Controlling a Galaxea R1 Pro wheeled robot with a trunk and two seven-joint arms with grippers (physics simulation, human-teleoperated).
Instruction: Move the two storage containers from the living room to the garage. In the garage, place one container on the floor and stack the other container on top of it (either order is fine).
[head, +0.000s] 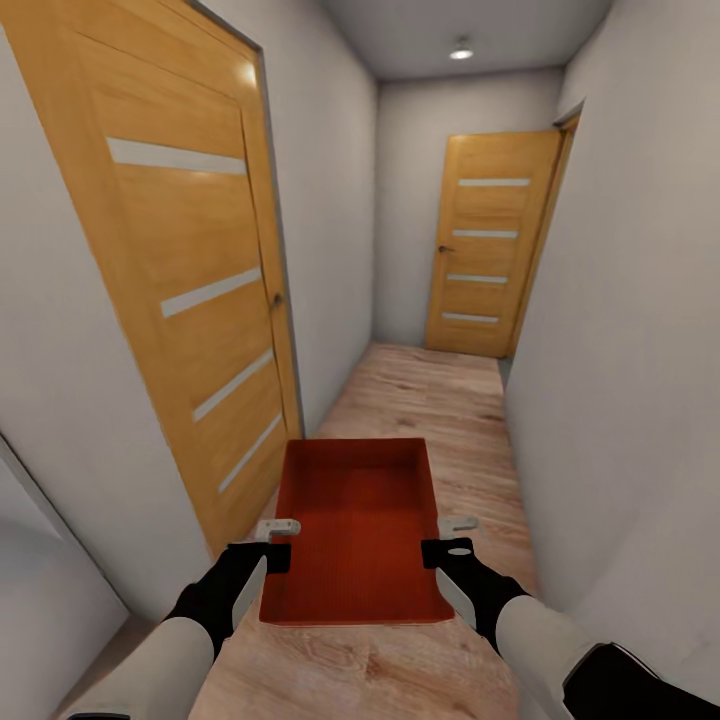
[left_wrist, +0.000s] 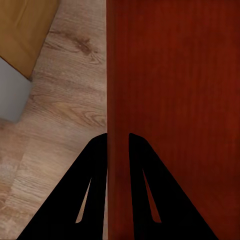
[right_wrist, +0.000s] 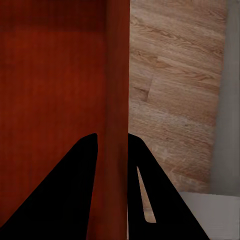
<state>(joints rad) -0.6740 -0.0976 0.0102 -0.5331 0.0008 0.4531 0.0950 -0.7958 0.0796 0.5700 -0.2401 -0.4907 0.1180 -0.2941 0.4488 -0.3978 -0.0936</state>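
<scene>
An orange-red storage container (head: 357, 530) hangs level in front of me above a light wood plank floor, carried between both arms. My left gripper (head: 278, 541) is shut on its left wall, and in the left wrist view the black fingers (left_wrist: 85, 200) straddle that wall (left_wrist: 117, 100). On the opposite side my right gripper (head: 447, 538) is shut on the right wall, whose rim (right_wrist: 117, 90) runs between the fingers (right_wrist: 60, 200) in the right wrist view. The bin is open-topped and holds nothing.
I am in a narrow corridor with white walls. An orange-brown door with frosted strips (head: 185, 290) stands close on the left, and a second one (head: 490, 245) stands open at the corridor's far end. Plank floor (head: 420, 400) runs ahead between the walls.
</scene>
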